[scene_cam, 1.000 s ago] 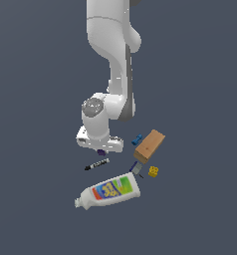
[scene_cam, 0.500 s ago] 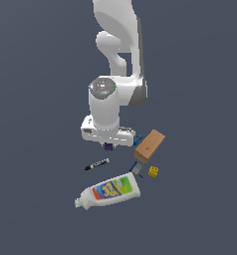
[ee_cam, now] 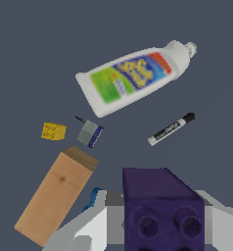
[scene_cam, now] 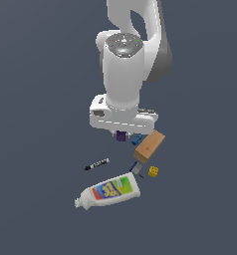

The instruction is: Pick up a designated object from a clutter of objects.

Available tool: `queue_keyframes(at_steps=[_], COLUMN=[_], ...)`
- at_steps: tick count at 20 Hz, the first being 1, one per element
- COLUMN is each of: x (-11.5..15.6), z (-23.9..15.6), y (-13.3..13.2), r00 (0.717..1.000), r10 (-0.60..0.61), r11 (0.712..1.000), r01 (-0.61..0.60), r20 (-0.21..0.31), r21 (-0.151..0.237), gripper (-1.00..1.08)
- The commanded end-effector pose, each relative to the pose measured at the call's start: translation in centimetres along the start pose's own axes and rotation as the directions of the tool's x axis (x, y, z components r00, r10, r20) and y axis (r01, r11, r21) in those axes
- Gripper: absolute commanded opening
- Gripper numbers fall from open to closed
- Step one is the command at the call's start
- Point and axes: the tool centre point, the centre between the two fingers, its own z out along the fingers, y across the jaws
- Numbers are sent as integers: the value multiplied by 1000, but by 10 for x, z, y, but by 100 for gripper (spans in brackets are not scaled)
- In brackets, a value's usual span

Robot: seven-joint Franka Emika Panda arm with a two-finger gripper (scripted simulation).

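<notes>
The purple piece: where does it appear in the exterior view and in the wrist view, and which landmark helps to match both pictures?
Exterior view: the purple piece shows just under the gripper, to the exterior view's left of the wooden block.
Wrist view: the purple piece fills the foreground, close to the camera.
Shared landmark: the wooden block, near the yellow cube.
</notes>
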Motion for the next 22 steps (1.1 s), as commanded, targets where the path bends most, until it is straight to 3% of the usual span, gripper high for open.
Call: queue_keyframes(at_steps=[1,12,22], x=[2,16,24], z=[-26,-123,-162], y=[-13,-64,-85], r00=[1000,1000,1000], r10=[0,0,0], r11=[1000,1000,1000], r01=[0,0,0], r20=[1,1,1], r21=[-1,1,2], gripper=[-100,-100,-100])
